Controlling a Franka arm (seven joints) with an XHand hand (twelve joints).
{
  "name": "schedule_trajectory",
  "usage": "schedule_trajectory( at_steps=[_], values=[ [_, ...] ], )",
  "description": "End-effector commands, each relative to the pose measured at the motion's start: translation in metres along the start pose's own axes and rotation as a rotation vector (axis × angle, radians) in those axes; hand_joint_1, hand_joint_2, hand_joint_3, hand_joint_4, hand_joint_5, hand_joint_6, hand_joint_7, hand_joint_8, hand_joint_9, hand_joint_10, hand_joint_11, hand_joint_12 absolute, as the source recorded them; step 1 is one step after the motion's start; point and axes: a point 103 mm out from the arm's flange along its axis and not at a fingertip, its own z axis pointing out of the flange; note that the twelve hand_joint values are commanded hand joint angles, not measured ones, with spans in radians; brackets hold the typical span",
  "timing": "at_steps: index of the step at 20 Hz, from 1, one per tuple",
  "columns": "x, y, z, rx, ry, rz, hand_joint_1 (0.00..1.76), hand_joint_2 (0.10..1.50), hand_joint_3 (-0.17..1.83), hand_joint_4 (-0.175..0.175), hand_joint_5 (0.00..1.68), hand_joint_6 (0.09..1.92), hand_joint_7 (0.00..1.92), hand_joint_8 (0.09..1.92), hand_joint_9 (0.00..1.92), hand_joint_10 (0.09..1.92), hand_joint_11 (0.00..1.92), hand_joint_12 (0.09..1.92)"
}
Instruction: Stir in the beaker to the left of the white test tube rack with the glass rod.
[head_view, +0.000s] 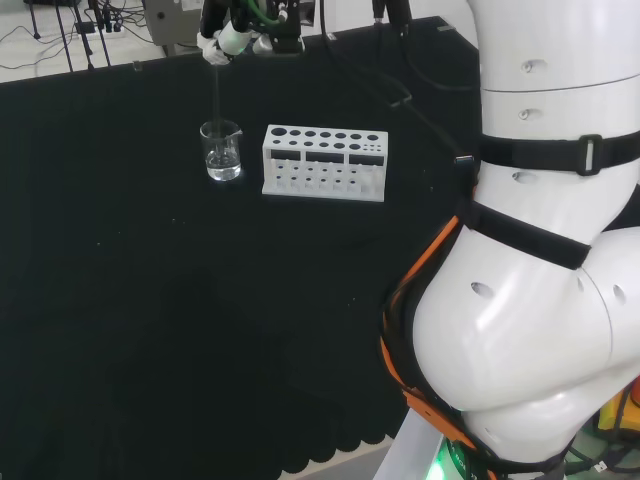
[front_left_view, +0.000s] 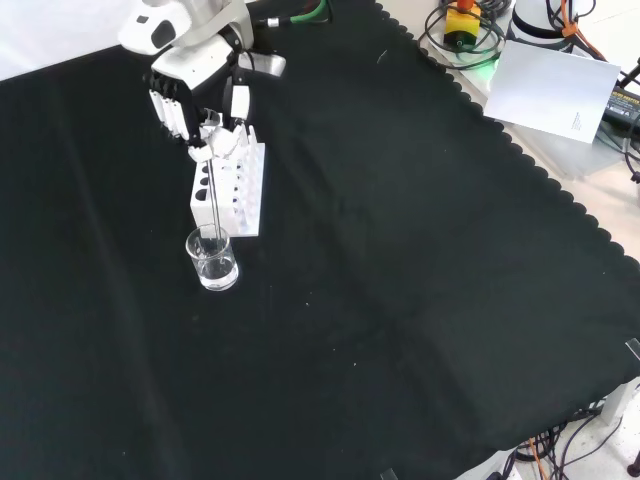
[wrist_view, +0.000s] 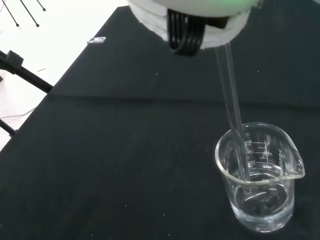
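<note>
Head view over the arm's base; front view opposite, high; wrist view close; shared: beaker (head_view: 221, 151)

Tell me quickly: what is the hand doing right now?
Hand: shut on the glass rod, whose lower end is inside the beaker.

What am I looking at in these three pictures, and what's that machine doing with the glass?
It is one white robot arm at a bench under black cloth. One camera looks over the arm from behind, one looks down from in front, and one sits at the wrist. At the arm's end is the robot hand, black and white with fingers. Its fingers pinch a glass rod, which hangs down into a clear beaker with a little clear liquid at the bottom. Next to the beaker stands a white rack, apparently empty. This looks like stirring.
</note>
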Motion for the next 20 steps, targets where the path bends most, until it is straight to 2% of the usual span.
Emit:
schedule_trajectory(
  at_steps=[1,5,11,16,20],
  values=[
    [-0.007,0.027,0.01,0.011,0.03,0.002,1.31,0.78,0.45,-0.175,1.34,0.12,1.24,0.96,1.85,0.51,1.35,1.01],
    [-0.02,0.029,0.009,0.005,0.024,0.017,1.32,0.78,0.45,-0.175,1.34,0.12,1.24,0.96,1.85,0.51,1.35,1.01],
    [-0.04,0.012,-0.004,-0.013,0.016,0.052,1.31,0.79,0.45,-0.175,1.34,0.11,1.24,0.96,1.85,0.51,1.35,1.01],
    [-0.039,-0.006,-0.01,-0.018,0.002,0.065,1.31,0.79,0.45,-0.175,1.35,0.11,1.24,0.96,1.85,0.51,1.35,1.01],
    [-0.027,-0.007,-0.008,-0.01,-0.005,0.047,1.31,0.79,0.45,-0.175,1.35,0.11,1.24,0.96,1.85,0.52,1.35,1.01]
  ],
)
